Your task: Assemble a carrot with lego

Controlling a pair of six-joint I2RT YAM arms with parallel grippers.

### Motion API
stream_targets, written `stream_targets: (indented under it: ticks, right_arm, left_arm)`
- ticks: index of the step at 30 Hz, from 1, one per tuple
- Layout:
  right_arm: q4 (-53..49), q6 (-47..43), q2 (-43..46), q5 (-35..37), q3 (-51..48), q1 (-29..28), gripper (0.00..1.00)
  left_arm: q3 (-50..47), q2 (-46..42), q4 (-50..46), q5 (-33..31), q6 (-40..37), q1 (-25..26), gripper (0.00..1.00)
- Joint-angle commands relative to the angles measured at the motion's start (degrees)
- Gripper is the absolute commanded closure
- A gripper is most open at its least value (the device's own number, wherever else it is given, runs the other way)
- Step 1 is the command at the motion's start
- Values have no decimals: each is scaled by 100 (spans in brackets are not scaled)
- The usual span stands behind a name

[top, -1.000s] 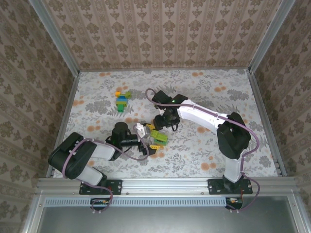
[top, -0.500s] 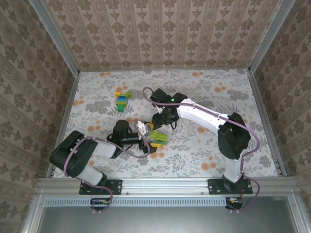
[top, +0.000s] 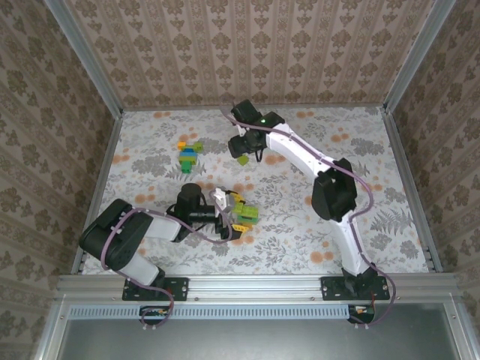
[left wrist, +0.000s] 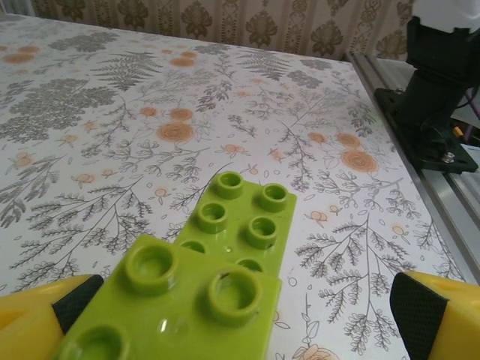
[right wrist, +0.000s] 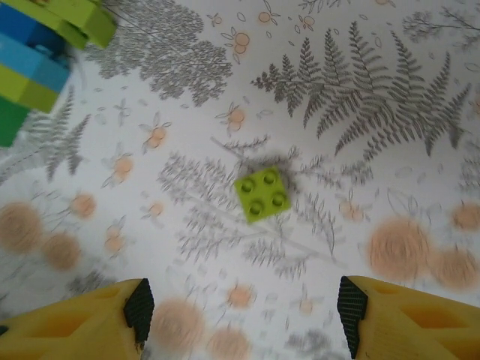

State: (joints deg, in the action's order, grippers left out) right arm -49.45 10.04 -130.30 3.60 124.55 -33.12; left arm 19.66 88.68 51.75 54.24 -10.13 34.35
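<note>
My right gripper [right wrist: 241, 304], jaws wide and empty, hovers with the loose lime brick [right wrist: 262, 193] centred just ahead.

You stood in a robot lab cell: a floral-patterned counter [top: 390, 187] boxed by wallpapered panels [top: 247, 45] and aluminium framing [top: 82, 56], left arm [top: 120, 240] and right arm [top: 334, 196] bolted near.

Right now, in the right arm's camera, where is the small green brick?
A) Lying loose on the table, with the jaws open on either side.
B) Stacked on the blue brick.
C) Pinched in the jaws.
A: the green brick sits flat on the table, clear of the right arm's jaws, which stand wide open.
</note>
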Motion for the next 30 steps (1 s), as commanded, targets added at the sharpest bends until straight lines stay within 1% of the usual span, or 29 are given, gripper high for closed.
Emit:
stream_targets:
  ticks: [1, 4, 6, 10, 17, 22, 30]
  right_arm:
    - [-161, -504, -697, -617, 692, 300, 31]
    - [-191, -503, -1223, -1103, 1256, 496, 31]
    - [-210, -536, -1486, -1210, 1581, 526, 31]
    - [-152, -540, -1823, -1322, 1859, 548, 30]
    - [-342, -690, -2049, -1234, 1883, 584, 31]
    - [-440, -931, -2069, -1326, 1809, 561, 31]
    - [-578, -1080, -2129, -1484, 1816, 493, 30]
  left_arm:
    - [246, 135, -186, 348, -137, -25, 0]
    - [369, 301, -244, 492, -77, -84, 0]
    - [420, 340, -236, 532, 10, -146, 0]
    - [515, 440, -291, 493, 89, -187, 0]
    - [687, 434, -666, 326, 34, -218, 0]
    - [732, 488, -711, 311, 27, -218, 0]
    - [745, 517, -711, 251, 13, -209, 0]
